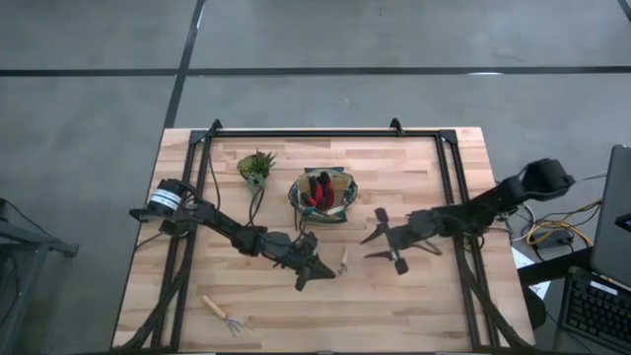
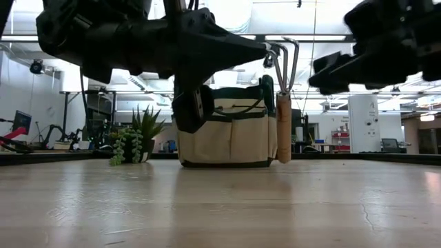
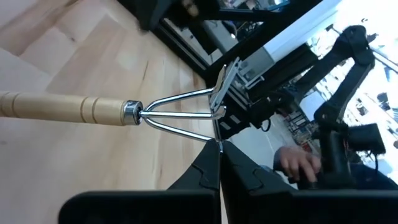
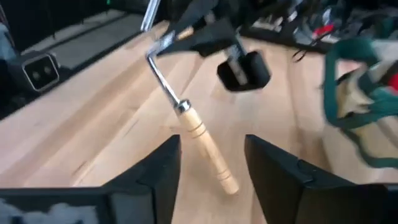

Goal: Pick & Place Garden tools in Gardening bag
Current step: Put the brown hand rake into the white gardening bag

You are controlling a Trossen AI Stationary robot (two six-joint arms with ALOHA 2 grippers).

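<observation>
Reaching low across the table from its left edge, our left arm stretches toward the middle, and the left gripper (image 1: pixel 317 268) is clamped on the metal tines of a fork (image 1: pixel 344 261), lifted clear of the wood. In the low view the fork (image 2: pixel 284 103) hangs upright, tines up at the fingertips and handle down, its butt just above the table, in front of the bag (image 2: pixel 231 127). From the left wrist the fingers (image 3: pixel 214 171) meet on the bent ends of the tines, and the pale, grooved wooden handle runs away from them, joined by a bright ferrule.

Our right arm comes in from the right edge, elbow raised, with the right gripper (image 1: pixel 380 242) hovering near the middle, fingers apart and holding nothing. Its wrist view looks between its spread fingers (image 4: pixel 165 165) at the hanging fork (image 4: pixel 196 134).

We see the bag (image 1: pixel 322 196) standing behind the grippers, tan with green trim, a red-and-black glove (image 1: pixel 319 190) inside. A second fork (image 1: pixel 223 315) lies flat near the front left. A plant (image 1: pixel 256 167) stands just left of the bag.
</observation>
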